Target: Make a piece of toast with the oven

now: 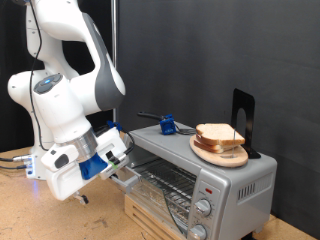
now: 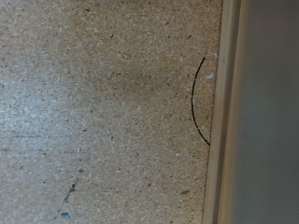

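Observation:
The silver-grey oven (image 1: 238, 178) stands at the exterior view's right, its wire rack (image 1: 160, 185) showing at the front and round knobs (image 1: 205, 207) at its right. On its top, two slices of bread lie in a small stack on a round wooden plate (image 1: 222, 156). My gripper (image 1: 125, 177) hangs low at the oven's front left corner, close to the rack opening, with nothing visibly held. The wrist view shows no fingers, only the chipboard tabletop (image 2: 103, 112), a pale wooden edge and a grey surface (image 2: 262, 112) running along one side.
A blue and black tool (image 1: 166, 125) lies on the oven's top at the back left. A black upright stand (image 1: 243, 115) rises behind the plate. The oven rests on a wooden box (image 1: 150, 215). A thin black curved line (image 2: 196, 103) marks the tabletop.

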